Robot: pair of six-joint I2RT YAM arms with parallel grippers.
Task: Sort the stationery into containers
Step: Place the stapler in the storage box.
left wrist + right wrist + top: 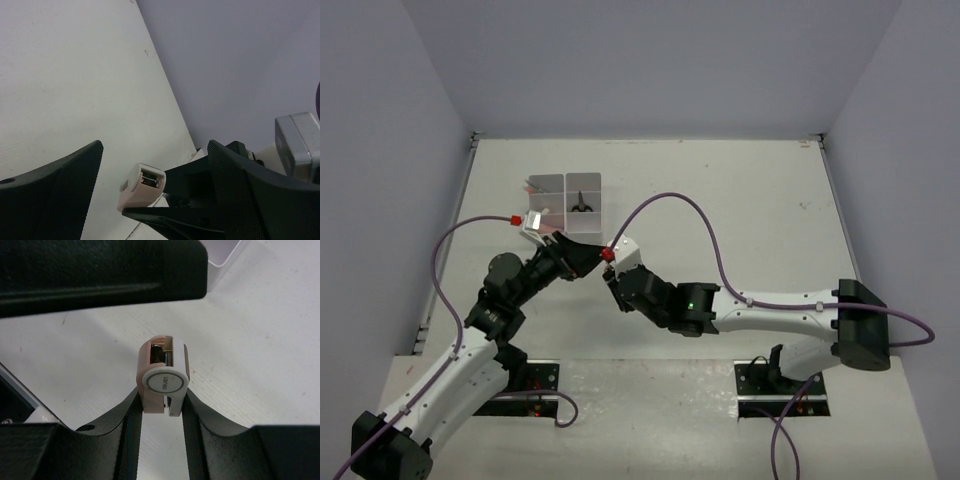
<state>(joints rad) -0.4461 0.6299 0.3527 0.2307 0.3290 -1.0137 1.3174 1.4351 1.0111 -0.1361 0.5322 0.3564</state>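
The right gripper has its jaws clenched on a small pink-and-white stapler – the 2 black fingers pinch its lower sides, and its round white end cap faces the right wrist camera. The stapler is held up off the table, just in front of the near corner of the white tray. The left gripper has its jaws released and spread wide. In the left wrist view the stapler sits in the gap between its 2 dark fingers, touching neither of them. From above, the left gripper and the right gripper meet nose to nose just beside the near end of the tray, whose near-left corner is partly hidden by the left wrist. In the tray's right column, 1 compartment holds the small black-handled scissors – the far-left compartment holds something pink or red, too small to name. A purple cable loops over the table from the right arm.
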